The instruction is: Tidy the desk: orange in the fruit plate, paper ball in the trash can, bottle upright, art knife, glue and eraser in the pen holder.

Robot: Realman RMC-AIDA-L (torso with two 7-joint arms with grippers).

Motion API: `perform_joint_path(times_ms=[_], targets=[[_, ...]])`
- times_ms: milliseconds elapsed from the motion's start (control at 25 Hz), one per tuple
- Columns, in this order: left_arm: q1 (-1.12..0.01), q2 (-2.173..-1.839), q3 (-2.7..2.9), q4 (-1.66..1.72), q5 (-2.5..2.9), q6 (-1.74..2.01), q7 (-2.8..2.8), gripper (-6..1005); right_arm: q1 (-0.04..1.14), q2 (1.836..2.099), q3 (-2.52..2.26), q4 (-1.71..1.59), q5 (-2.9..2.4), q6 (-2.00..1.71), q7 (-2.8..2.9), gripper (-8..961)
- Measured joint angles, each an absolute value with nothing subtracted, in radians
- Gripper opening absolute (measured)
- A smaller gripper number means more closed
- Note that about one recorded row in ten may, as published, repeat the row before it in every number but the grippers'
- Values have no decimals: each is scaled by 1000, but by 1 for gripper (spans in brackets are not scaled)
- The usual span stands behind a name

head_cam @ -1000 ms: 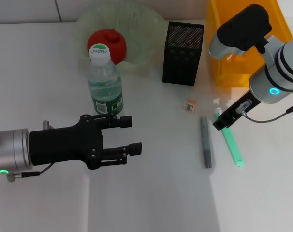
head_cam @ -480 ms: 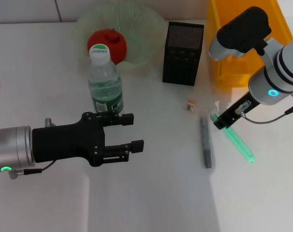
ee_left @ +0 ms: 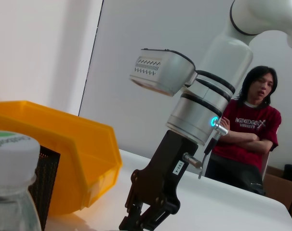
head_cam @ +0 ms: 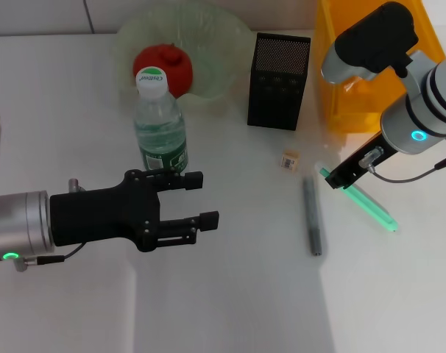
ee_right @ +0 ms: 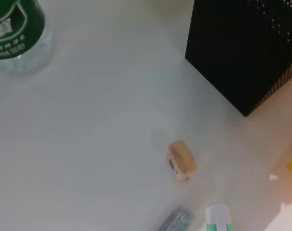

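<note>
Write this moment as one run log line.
right tool: shut on green stick | left tool: open, idle | bottle: upright | eraser: on desk

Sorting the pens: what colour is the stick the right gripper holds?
Translucent bright green, clearest in the head view.

Left arm: a brushed silver cylindrical wrist section bearing a small green indicator light and a thin grey cable, joined to a matte black, angular body that ends in the left claw, whose two black fingers are flat, parallel bars with small screws along the linkage. Right arm: glossy white rounded segments separated by black rings, a black cap at the elbow joint, a silver wrist cylinder with a glowing blue-green ring light, and a looping grey cable; the right claw is black, with a small white label.
</note>
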State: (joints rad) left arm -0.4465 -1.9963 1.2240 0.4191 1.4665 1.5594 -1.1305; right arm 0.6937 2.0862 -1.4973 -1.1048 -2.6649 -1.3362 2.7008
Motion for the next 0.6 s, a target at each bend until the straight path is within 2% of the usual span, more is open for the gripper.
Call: perform_joint_path(times_ms=[360,400,520,600], targets=[[-449,-1996,1222,423,1466,1558,-1133,728,559,2084,-1364,-1525,-2552,-1449,2704,156],[-451,-1996,1222,423,1466,1558,-1135,728,505,2084,-1286,-1611,-2447,-1383,2678,157],[-458,-1999,1223,421,1465,1558,-1137,728,453,2084,-1218,-1626,-2285,-1257,2617,158],[-460,-2001,1223,420,1465,1558,-1137,728,419,2079,-1144,-1494,-1922,-1042,2396,158]])
